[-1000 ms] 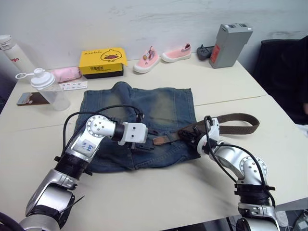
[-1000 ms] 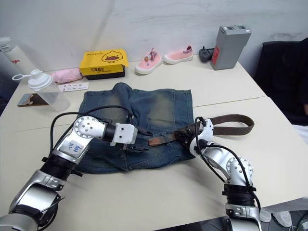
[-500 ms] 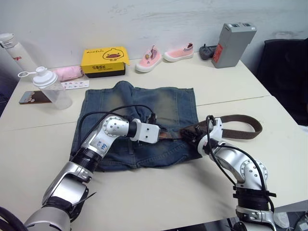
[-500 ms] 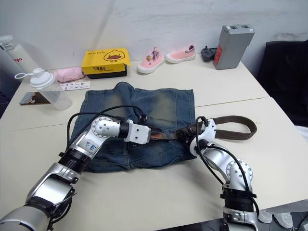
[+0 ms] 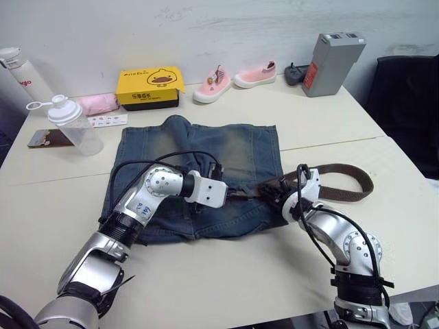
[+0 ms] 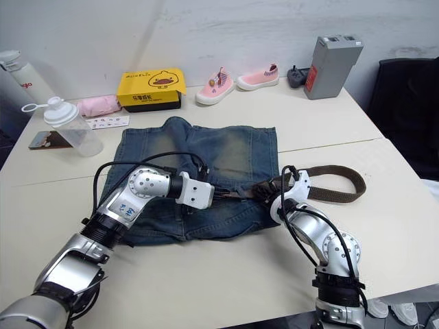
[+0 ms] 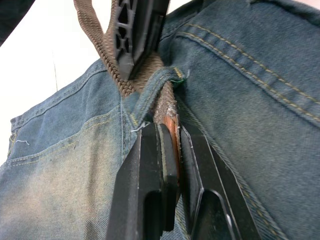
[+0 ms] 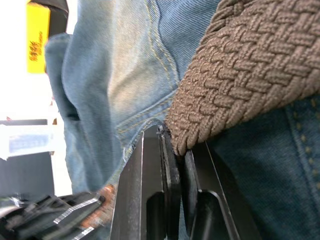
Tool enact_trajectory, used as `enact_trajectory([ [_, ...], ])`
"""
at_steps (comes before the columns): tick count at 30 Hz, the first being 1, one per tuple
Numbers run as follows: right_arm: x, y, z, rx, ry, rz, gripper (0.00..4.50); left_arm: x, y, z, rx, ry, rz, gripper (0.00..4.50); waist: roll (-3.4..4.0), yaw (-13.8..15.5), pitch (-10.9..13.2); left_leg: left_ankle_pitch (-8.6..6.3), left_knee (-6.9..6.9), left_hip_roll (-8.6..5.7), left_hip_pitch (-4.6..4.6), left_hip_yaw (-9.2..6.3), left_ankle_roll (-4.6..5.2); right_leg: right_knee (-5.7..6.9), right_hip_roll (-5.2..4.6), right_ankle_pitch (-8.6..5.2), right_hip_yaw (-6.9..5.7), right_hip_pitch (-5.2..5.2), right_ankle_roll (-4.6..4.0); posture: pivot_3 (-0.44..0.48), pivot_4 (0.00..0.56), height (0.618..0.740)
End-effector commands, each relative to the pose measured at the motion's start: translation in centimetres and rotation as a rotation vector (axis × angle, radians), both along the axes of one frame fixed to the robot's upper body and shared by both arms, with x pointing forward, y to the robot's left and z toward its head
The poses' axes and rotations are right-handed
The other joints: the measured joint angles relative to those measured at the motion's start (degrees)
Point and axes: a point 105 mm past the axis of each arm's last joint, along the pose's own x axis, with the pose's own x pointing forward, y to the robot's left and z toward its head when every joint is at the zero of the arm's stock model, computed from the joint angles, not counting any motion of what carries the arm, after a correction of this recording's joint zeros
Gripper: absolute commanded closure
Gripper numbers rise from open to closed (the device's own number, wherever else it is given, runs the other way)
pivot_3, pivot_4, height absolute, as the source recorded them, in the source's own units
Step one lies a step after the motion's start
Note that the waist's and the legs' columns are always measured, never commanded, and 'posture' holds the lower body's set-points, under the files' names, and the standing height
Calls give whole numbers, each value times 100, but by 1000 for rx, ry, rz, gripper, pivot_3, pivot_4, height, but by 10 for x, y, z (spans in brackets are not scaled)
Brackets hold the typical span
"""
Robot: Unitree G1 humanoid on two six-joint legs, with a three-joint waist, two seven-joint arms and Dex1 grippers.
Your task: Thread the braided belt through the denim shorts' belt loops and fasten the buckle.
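Braided belt [image 5: 343, 179]: lies crosswise along denim shorts [image 5: 206, 154] waistband, tip leftward; left gripper [image 7: 167, 150] and right gripper [image 8: 177, 150] both clamp it.

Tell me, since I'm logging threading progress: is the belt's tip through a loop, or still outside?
Through: the braided belt passes under a belt loop, its tip pinched by the left gripper.

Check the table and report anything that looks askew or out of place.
The braided belt is not lying flat: past the denim shorts it doubles back into a loop on the bare table, and no buckle is visible. Both grippers, left and right, pinch it at the waistband. Nothing looks spilled or damaged.
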Motion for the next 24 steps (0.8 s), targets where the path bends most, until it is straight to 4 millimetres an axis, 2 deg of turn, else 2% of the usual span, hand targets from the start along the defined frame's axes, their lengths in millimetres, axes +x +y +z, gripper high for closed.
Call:
enact_trajectory([
  [1,-10,-22,38,78,-127,-66,2507,-4,5,24,-39,-39,5,4500,3,9,2,0,1,0,-3,-4,0,0,-1,0,0,0,0,0,150,739],
  [3,-18,-24,48,87,-158,-50,1461,-7,11,31,-54,-21,15,4500,3,6,2,0,3,1,-4,-3,1,-2,-4,1,1,0,3,0,150,739],
  [5,-27,-28,54,56,-183,-27,831,-11,21,37,-53,-27,20,4500,7,-7,5,-1,1,3,-2,-3,4,-3,-3,2,2,2,3,0,150,739],
  [7,-39,-33,56,-46,-215,19,73,-16,36,42,-48,-21,39,4500,22,-10,11,-3,-4,8,-1,-2,6,-8,-1,1,1,2,2,0,150,739],
  [10,-51,-33,60,-111,-251,78,73,-23,46,46,-54,-6,54,4500,22,-10,11,-3,-8,9,0,1,7,-10,-1,0,2,2,0,0,150,739],
  [13,-61,-30,59,-237,-291,152,73,-28,63,40,-62,30,104,4500,26,2,12,-5,-4,10,3,0,12,-9,-4,0,6,6,-1,0,150,739],
  [17,-62,-23,61,-214,-308,187,73,-29,70,35,-77,48,143,4500,10,7,16,-5,-3,8,2,-1,13,-16,-2,-1,5,7,-2,0,150,739],
  [20,-77,-5,33,-470,-300,381,73,-31,69,32,-93,58,157,4500,15,46,15,-6,-2,12,2,-4,13,-24,-10,-2,7,4,-4,0,150,739],
  [24,-84,-4,-1,-835,-308,544,73,-35,64,32,-112,69,153,4500,10,116,13,-11,-1,8,0,-3,19,-39,-11,-12,7,2,-22,0,150,739],
])
